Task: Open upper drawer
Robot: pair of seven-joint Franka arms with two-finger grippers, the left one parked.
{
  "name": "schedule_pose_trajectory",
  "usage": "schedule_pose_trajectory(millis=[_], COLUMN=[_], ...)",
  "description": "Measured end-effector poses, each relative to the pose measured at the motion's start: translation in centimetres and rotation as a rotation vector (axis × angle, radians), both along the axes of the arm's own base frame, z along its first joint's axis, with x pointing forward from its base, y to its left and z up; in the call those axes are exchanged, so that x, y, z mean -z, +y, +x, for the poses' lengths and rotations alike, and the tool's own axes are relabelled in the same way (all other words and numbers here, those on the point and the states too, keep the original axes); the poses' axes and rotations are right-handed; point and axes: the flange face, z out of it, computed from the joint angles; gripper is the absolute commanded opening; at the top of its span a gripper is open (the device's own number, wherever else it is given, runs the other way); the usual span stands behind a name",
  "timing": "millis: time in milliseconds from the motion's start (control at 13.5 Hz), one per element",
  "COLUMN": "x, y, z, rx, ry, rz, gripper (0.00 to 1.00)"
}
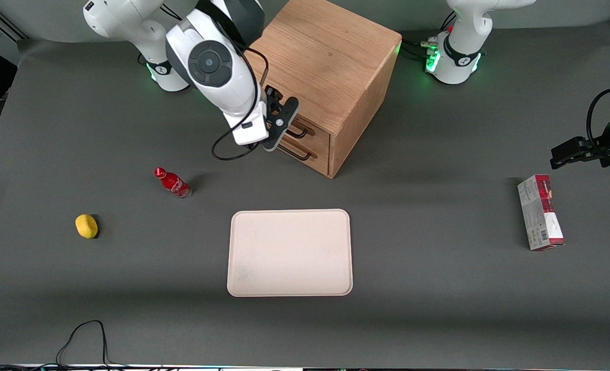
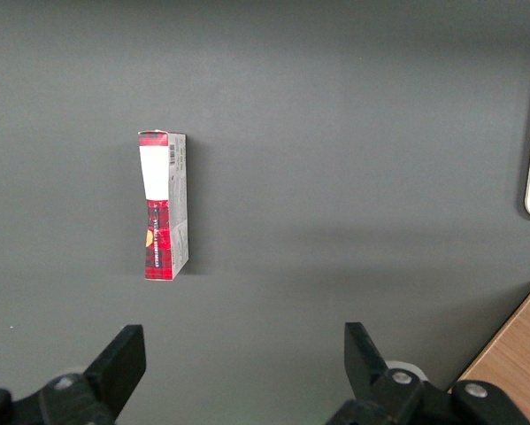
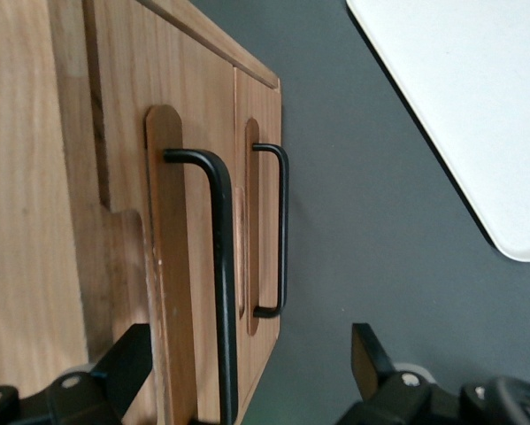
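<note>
The oak cabinet [image 1: 330,67] stands at the back of the table, its two drawers facing the working arm's end. The upper drawer [image 1: 316,130] looks closed, and its black wire handle [image 1: 298,134] lies just above the lower drawer's handle [image 1: 295,153]. My right gripper [image 1: 280,125] is right in front of the upper drawer. In the right wrist view the upper handle [image 3: 222,266] runs between the two fingers [image 3: 123,363], which stand wide apart. The gripper [image 3: 247,354] is open above the bar without touching it. The lower handle [image 3: 282,230] is farther off.
A white tray [image 1: 289,252] lies nearer the front camera than the cabinet. A red bottle [image 1: 172,183] and a yellow fruit [image 1: 86,225] lie toward the working arm's end. A red and grey box [image 1: 539,211] [image 2: 163,208] lies toward the parked arm's end.
</note>
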Motion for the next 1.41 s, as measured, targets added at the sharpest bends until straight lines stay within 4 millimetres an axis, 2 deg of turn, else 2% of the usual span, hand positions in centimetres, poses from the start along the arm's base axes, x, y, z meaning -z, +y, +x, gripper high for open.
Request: schedule_pose_trajectory(millis=[74, 1407], x=[0.6, 4.1], y=[0.1, -1.2], z=[-0.2, 0.5], rx=[0.001, 0.042], ry=[-0.005, -0.028], rz=[0.001, 0.0], gripper=[1.0, 1.0])
